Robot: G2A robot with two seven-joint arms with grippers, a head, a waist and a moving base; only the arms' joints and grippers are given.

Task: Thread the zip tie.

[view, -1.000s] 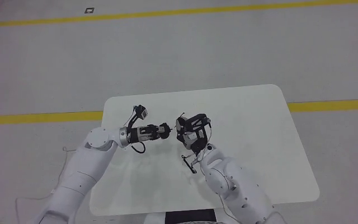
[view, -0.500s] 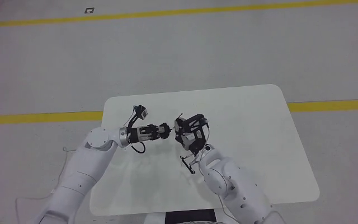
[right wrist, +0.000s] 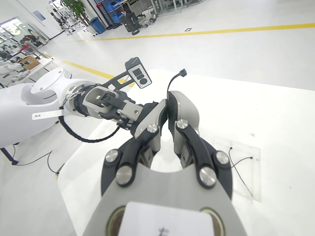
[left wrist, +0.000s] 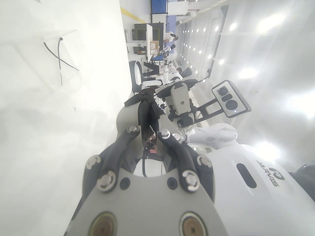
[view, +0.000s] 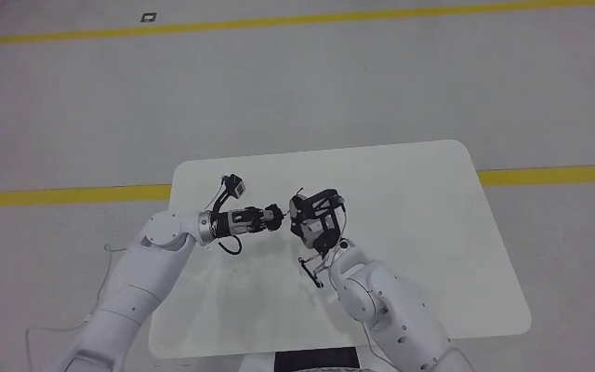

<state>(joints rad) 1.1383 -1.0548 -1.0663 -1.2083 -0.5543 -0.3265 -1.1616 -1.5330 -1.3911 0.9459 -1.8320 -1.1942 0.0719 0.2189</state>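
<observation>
A black zip tie (right wrist: 182, 72) sticks up from my right gripper (right wrist: 168, 104), which is shut on its strap; the square head end stands free above the fingertips. My left gripper (left wrist: 145, 99) is held level over the table's left middle, its black pads pressed together, and I cannot see whether anything is between them. In the top view the left gripper (view: 276, 217) and the right gripper (view: 296, 219) are tip to tip, almost touching. From the right wrist, the left gripper (right wrist: 150, 105) sits right behind my right gripper's left finger.
Two spare black zip ties (left wrist: 59, 57) lie crossed on a clear flat tray (right wrist: 253, 192) on the white table (view: 418, 186), just below the right gripper in the top view (view: 312, 270). The table's right half is bare.
The right gripper has shifted slightly left, closing the gap to the left gripper. The left arm has stayed still.
</observation>
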